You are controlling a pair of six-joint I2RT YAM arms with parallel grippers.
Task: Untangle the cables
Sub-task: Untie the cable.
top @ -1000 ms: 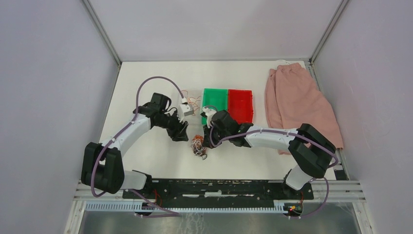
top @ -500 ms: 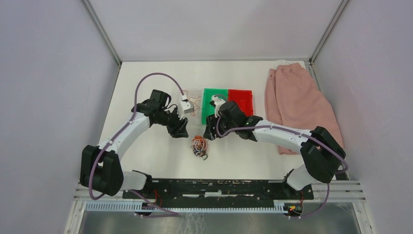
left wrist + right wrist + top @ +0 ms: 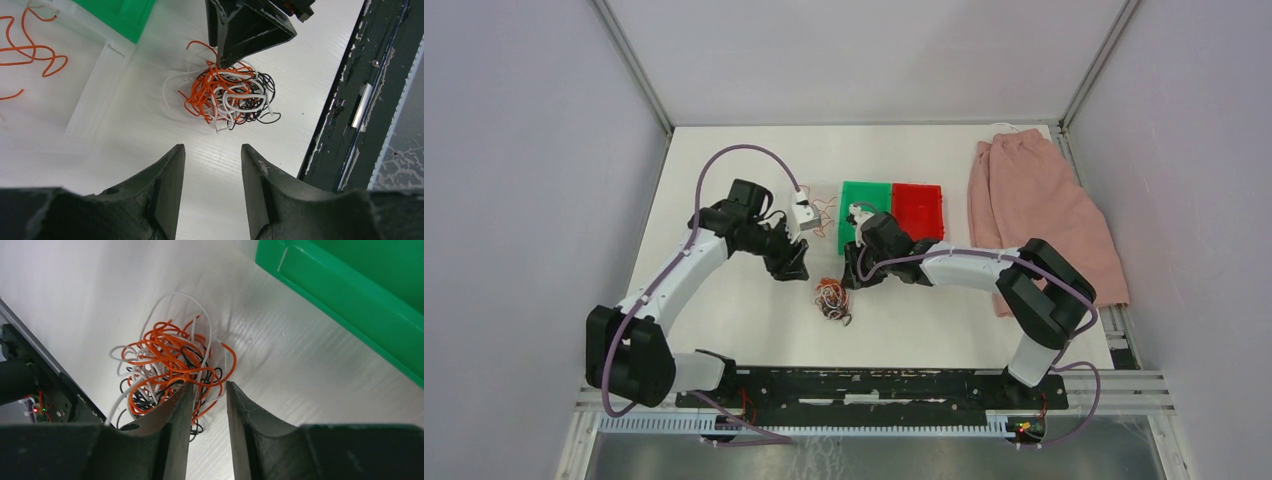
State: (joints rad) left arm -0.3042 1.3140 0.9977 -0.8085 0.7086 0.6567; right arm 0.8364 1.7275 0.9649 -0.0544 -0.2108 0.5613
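The cables (image 3: 831, 298) lie as one palm-sized clump of orange, black and white wires on the white table, in front of the green bin. The clump (image 3: 227, 95) sits ahead of my left gripper (image 3: 212, 150), which hovers open and empty a short way from it. In the top view that left gripper (image 3: 796, 268) is up and left of the clump. My right gripper (image 3: 852, 275) is at the clump's right edge. Its jaws (image 3: 209, 386) stand open, with the tips among the nearest orange loops of the clump (image 3: 167, 365); nothing is pinched.
A green bin (image 3: 866, 215) and a red bin (image 3: 919, 212) stand side by side behind the clump. A clear tray (image 3: 819, 210) left of them holds loose orange wires (image 3: 30, 45). Pink cloth (image 3: 1034, 215) lies at the right. The black front rail (image 3: 350, 100) borders the table.
My right gripper went from shut to open, drew back toward the green bin, then returned to the clump's right edge. The left gripper shifted slightly back and narrowed a little.
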